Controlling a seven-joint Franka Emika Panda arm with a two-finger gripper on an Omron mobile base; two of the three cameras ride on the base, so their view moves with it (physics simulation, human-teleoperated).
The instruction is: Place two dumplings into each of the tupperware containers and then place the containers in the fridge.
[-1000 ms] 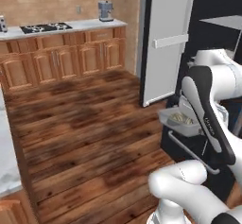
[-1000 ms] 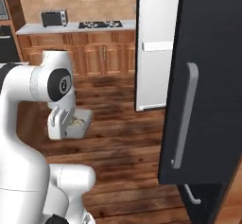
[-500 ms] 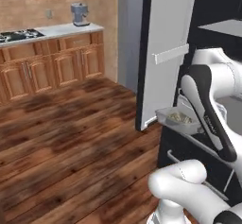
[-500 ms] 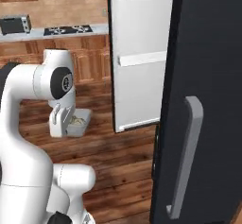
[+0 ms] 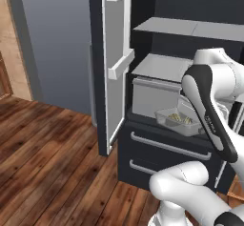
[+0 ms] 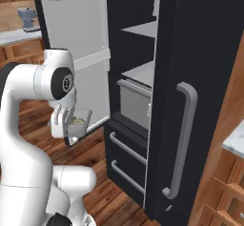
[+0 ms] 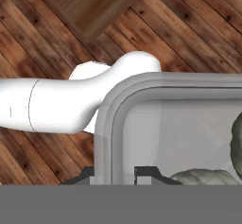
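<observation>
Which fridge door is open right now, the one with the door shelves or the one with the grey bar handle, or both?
The door with the pale shelves is swung open; the grey-handled door is too.

Dark brown plank wood floor (image 5: pixel 43 158) under and left of the jaws. Wooden cabinet (image 6: pixel 224 191) with pale countertop well right of them, past the open dark appliance. Far behind-left, another pale counter (image 6: pixel 16 35) on wood cabinets holds a small grey appliance (image 6: pixel 29 19), maybe a blender. Tan tiled wall (image 5: pixel 10 44) far left. Even, flat light.

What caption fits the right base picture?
White robot arm's gripper carries a translucent plastic container of pale dumplings toward the open black fridge.
</observation>
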